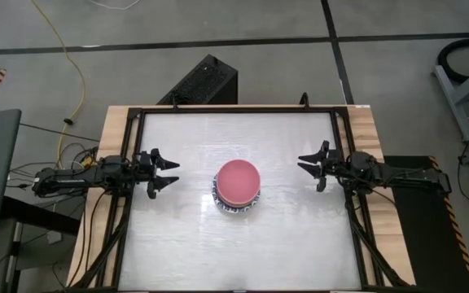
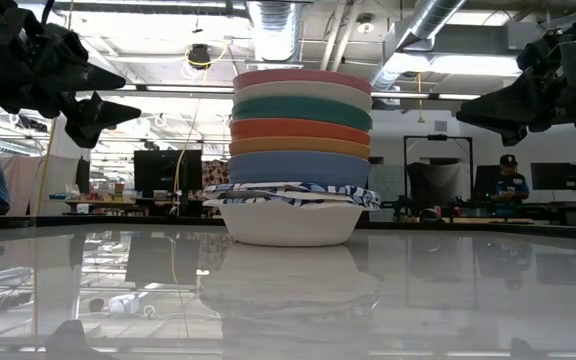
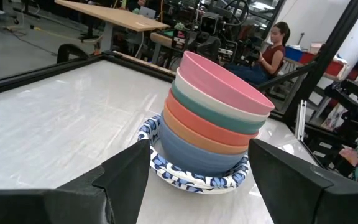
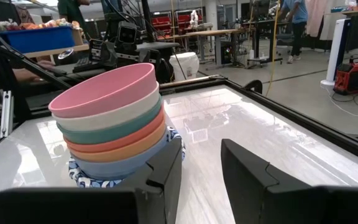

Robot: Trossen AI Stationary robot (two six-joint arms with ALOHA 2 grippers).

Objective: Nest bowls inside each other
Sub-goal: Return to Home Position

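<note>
All the bowls stand nested in one stack [image 1: 237, 186] at the middle of the white table. The pink bowl [image 3: 225, 81] is on top, over cream, dark green, red, orange and blue ones. The lowest, a white bowl with a blue patterned rim [image 2: 290, 215], rests on the table by its base. My left gripper [image 1: 168, 172] hangs open above the table, left of the stack. My right gripper [image 1: 306, 167] hangs open to its right. Both point level at the stack, well apart from it, and hold nothing.
A black frame [image 1: 234, 109] runs around the white table top, with wooden strips [image 1: 104, 163] outside it on both sides. Free table surface lies all around the stack. People sit and stand in the room beyond the table.
</note>
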